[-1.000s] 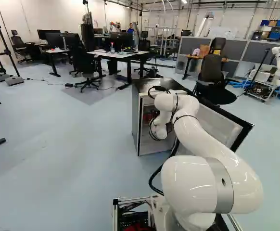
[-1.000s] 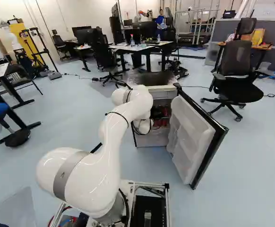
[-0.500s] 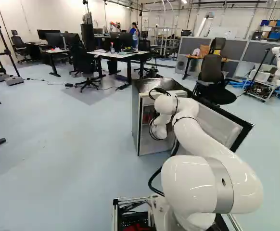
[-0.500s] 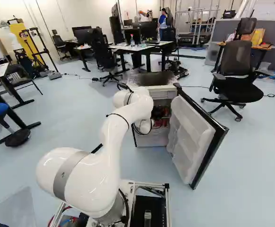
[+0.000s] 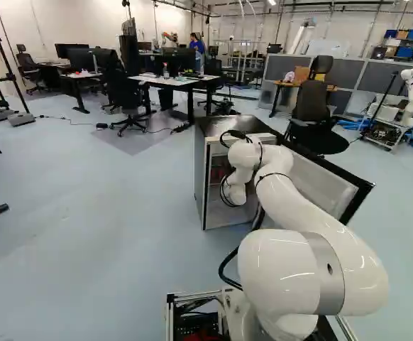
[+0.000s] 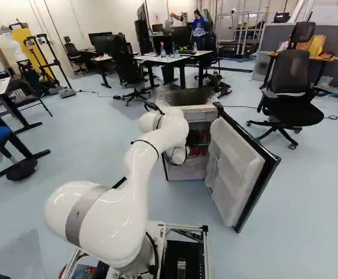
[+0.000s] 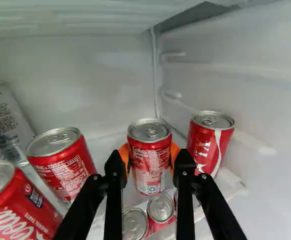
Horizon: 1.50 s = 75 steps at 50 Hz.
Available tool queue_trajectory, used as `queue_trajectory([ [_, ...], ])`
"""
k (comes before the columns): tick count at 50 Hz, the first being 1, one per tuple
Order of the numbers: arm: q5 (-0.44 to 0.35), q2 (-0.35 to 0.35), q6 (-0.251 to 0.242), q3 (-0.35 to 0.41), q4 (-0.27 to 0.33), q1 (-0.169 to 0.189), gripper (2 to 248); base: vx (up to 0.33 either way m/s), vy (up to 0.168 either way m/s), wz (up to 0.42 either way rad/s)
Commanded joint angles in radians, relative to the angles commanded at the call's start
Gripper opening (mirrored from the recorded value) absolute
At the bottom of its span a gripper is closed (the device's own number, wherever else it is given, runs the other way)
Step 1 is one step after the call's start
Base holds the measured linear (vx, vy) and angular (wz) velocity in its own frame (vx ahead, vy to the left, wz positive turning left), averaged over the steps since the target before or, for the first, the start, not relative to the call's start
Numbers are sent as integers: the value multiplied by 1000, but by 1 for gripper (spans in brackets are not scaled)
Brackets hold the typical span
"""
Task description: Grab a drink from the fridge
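The gripper (image 7: 149,159) pinches a red can (image 7: 149,172) between its two fingers, the orange pads (image 7: 124,157) touching it from opposite sides. The can is inside the fridge (image 6: 187,96), near the corner of its white inner walls; whether it is lifted or standing, I cannot tell. Just beside it, near the side wall (image 7: 265,110), is a second red can (image 7: 208,147). On the other side of the gripper are a third red can (image 7: 68,167) and, closer to the camera, a fourth (image 7: 10,210). Beyond those two leans a silver can (image 7: 5,117). More cans (image 7: 160,210) show below the held one, partly hidden by the fingers. The fridge door (image 6: 236,160) is open, and the white arm (image 5: 295,202) reaches into the fridge. A black office chair (image 6: 291,75) is beyond the door.
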<state>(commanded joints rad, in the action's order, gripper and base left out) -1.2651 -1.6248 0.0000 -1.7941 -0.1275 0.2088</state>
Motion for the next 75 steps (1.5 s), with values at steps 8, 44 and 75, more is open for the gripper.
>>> queue_trajectory([
  [8, 0, 0, 0, 0, 0, 0, 99, 0, 0, 0],
  [44, 0, 92, 0, 115, 0, 3, 99, 0, 0, 0],
  [75, 0, 188, 0, 287, 0, 12, 99, 0, 0, 0],
])
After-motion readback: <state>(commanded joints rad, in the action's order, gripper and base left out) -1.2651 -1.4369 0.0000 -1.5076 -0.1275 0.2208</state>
